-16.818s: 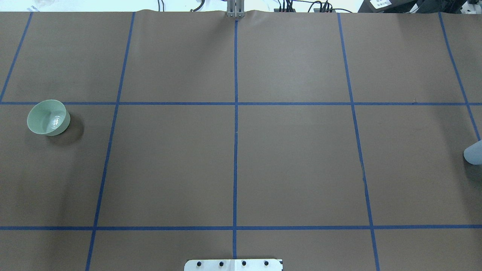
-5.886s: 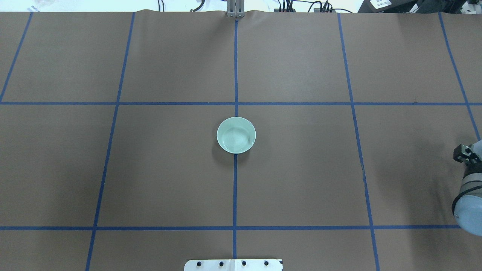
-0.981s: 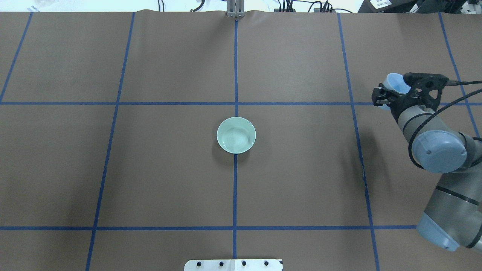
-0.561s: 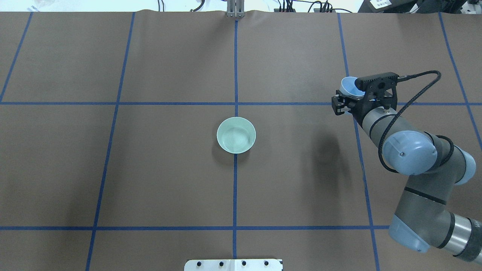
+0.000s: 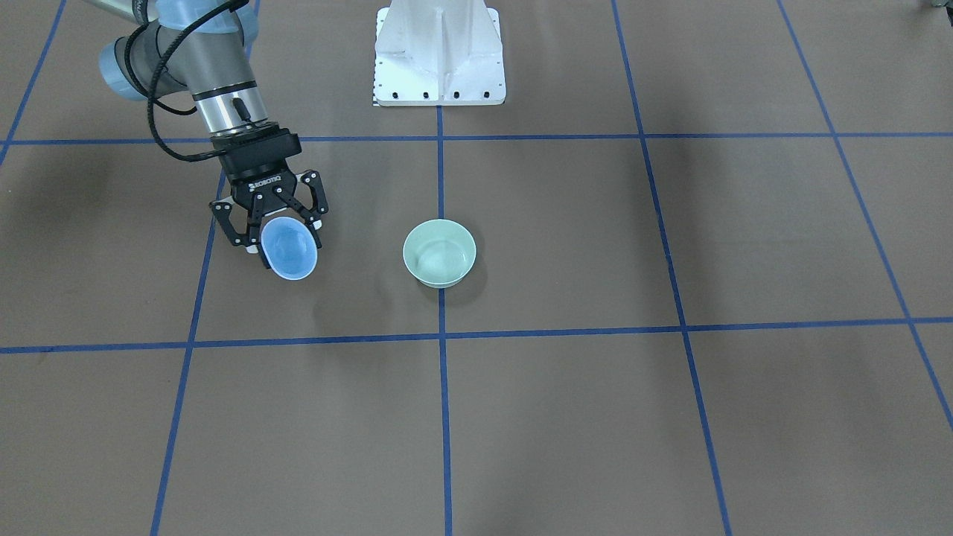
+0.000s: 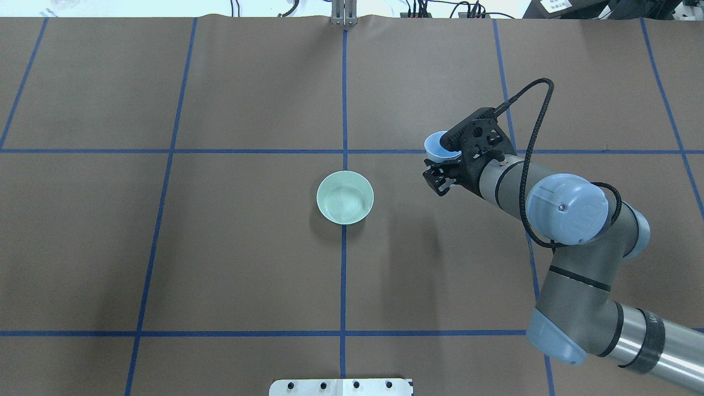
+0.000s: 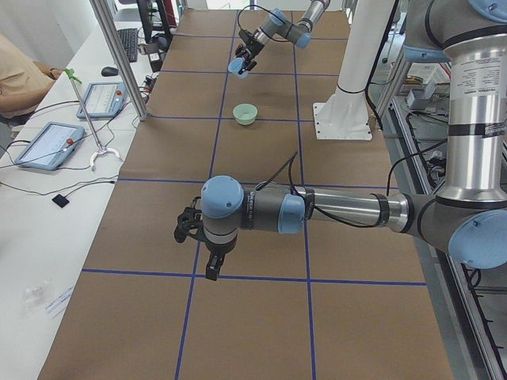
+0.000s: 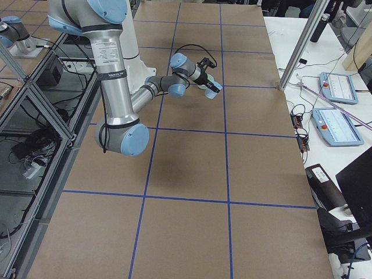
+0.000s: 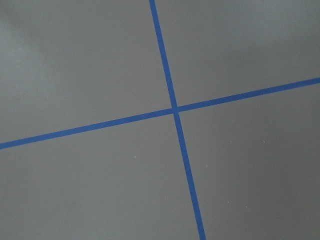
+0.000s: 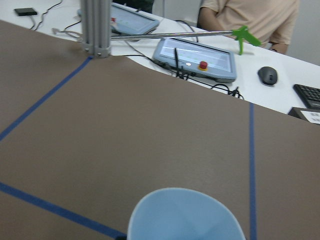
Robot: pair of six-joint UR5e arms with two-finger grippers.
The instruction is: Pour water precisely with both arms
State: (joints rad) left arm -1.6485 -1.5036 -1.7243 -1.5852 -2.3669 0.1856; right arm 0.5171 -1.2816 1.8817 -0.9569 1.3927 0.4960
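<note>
- Blue is the cup (image 5: 289,250) clenched in the right jaws, held above the table (image 6: 220,264), well to one side of the green bowl (image 5: 439,253).
- Carry it level and slowly until its lip hangs over the bowl, then tilt gently.
- No water shows in that bowl; none discernible in the cup.
- Left jaws: released.

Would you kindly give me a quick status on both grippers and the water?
Right gripper shut on blue cup, aloft beside green bowl. Left gripper far off, open. No water seen in bowl. Nothing between cup and bowl.
</note>
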